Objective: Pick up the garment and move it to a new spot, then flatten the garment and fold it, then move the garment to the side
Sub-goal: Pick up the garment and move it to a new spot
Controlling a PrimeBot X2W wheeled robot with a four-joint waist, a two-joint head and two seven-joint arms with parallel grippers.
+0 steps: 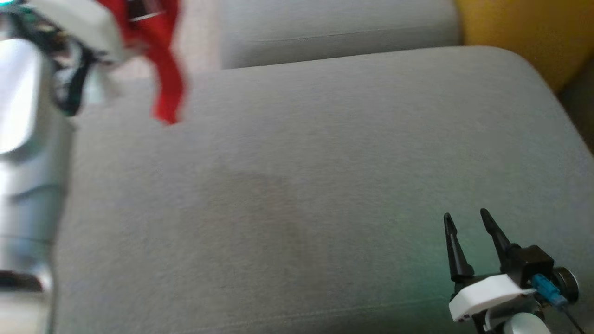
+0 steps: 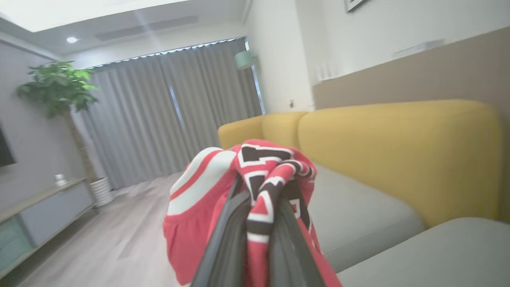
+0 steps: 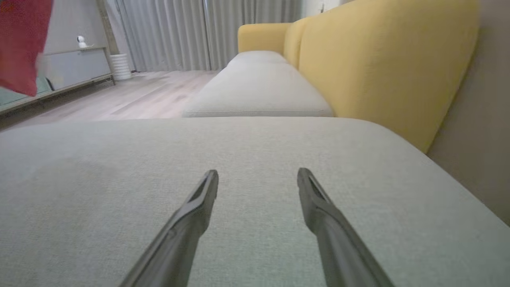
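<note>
left tool (image 2: 261,191): clamping down narrow on the red, white and black garment (image 2: 199,191), holding it up off the sofa
garment: dangling in the air over the far-left end of the grey seat cushion (image 1: 297,185)
right tool (image 1: 466,218): sitting wide, holding nothing, hovering low over the cushion's near-right part
</note>
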